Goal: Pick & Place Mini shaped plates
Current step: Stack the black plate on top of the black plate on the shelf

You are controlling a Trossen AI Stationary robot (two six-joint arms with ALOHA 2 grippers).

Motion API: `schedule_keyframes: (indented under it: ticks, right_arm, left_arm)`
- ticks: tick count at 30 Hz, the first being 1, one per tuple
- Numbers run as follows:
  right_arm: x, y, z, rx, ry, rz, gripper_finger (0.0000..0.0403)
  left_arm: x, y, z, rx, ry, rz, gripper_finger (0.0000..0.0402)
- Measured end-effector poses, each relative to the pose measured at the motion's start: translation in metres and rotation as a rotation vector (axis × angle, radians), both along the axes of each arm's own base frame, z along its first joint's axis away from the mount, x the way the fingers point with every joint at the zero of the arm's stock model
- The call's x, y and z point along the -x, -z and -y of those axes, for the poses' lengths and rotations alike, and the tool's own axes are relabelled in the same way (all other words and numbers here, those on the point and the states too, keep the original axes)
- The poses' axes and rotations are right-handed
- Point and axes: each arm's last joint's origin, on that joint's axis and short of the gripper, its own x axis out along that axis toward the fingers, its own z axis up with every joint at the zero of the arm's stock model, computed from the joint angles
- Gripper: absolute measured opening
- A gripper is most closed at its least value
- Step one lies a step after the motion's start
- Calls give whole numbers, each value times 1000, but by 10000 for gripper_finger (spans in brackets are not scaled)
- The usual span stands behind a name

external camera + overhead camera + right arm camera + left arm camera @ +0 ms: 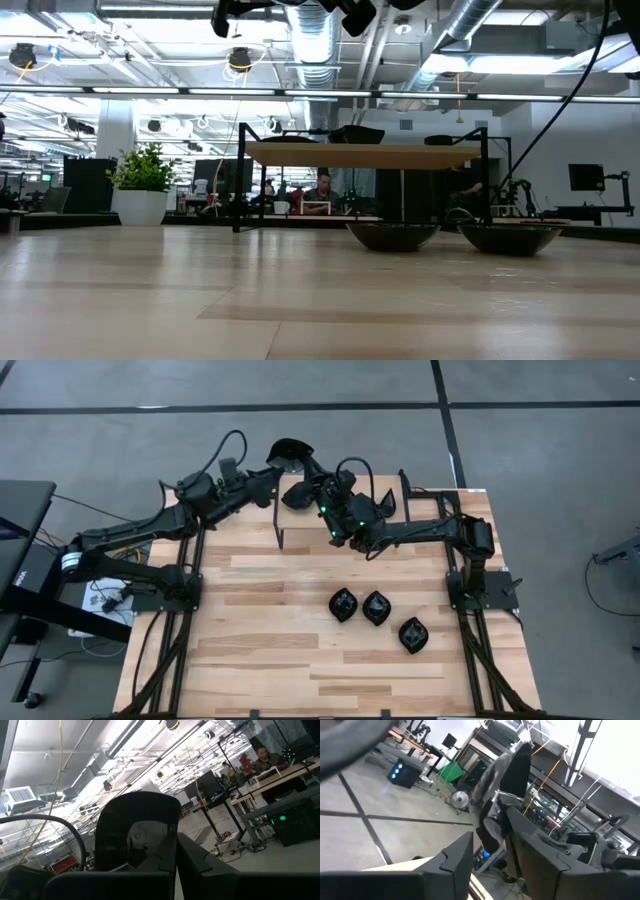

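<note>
Above the rack (340, 510), my right gripper (298, 462) clamps a plate (288, 453); three plates (376, 607) await; left gripper (262, 472) unclear.

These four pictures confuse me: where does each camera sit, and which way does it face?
High: overhead, straight down on the pale wooden table; both dark arms show.
Low: tabletop height, level toward the room; arms at top.
Left wrist: past the open left gripper at the right gripper clamping a glossy black plate.
Right wrist: past its own fingers and that plate, up at the ceiling.
Shared: high and low both show black dishes on the table.
</note>
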Motion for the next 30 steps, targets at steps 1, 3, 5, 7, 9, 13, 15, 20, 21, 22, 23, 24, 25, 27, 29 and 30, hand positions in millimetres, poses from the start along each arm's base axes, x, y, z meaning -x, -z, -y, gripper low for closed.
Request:
schedule_keyframes:
  ticks: [1, 3, 5, 7, 9, 13, 15, 20, 21, 22, 23, 24, 25, 27, 29, 30]
  right_arm:
    - [0, 0, 0, 0, 0, 0, 0]
    - [0, 0, 0, 0, 0, -1, 0]
    - [0, 0, 0, 1, 0, -1, 0]
    - [0, 0, 0, 1, 0, -1, 0]
    - [0, 0, 0, 1, 0, -1, 0]
    - [0, 0, 0, 2, -2, -2, 0]
    - [0, 0, 0, 5, -7, -2, 0]
    - [0, -1, 0, 20, -28, 2, 0]
    - [0, -2, 0, 21, -30, 2, 0]
    - [0, -2, 0, 23, -32, 2, 0]
    - [0, -2, 0, 24, -34, 2, 0]
    - [0, -2, 0, 25, -35, 2, 0]
    - [0, -2, 0, 25, -36, 1, 0]
    - [0, -2, -1, 28, -39, 1, 0]
    - [0, -2, -1, 29, -41, 0, 4]
    - [-1, -1, -1, 29, -43, -5, 7]
  left_arm:
    - [-1, 0, 0, 0, 1, 0, 142]
    - [-1, 0, 0, -1, -1, 4, 128]
    - [-1, 0, -1, -4, -3, 8, 113]
    - [-1, -1, 0, -7, -2, 15, 99]
    - [-1, -1, 0, -7, -3, 15, 85]
    - [-1, -1, 0, -7, -3, 16, 52]
    - [-1, -1, 0, -7, -6, 18, 33]
    - [-1, -1, -1, -6, -14, 20, 9]
    - [0, -2, -1, -7, -14, 22, 10]
    - [0, -2, -1, -7, -13, 23, 10]
    - [0, -2, -1, -8, -13, 23, 10]
    - [0, -2, -1, -8, -13, 23, 8]
    - [0, -2, -1, -8, -13, 24, 7]
    - [0, -2, -1, -9, -12, 27, 7]
    - [0, -3, -1, -10, -12, 30, 7]
    - [0, -3, -1, -10, -12, 31, 7]
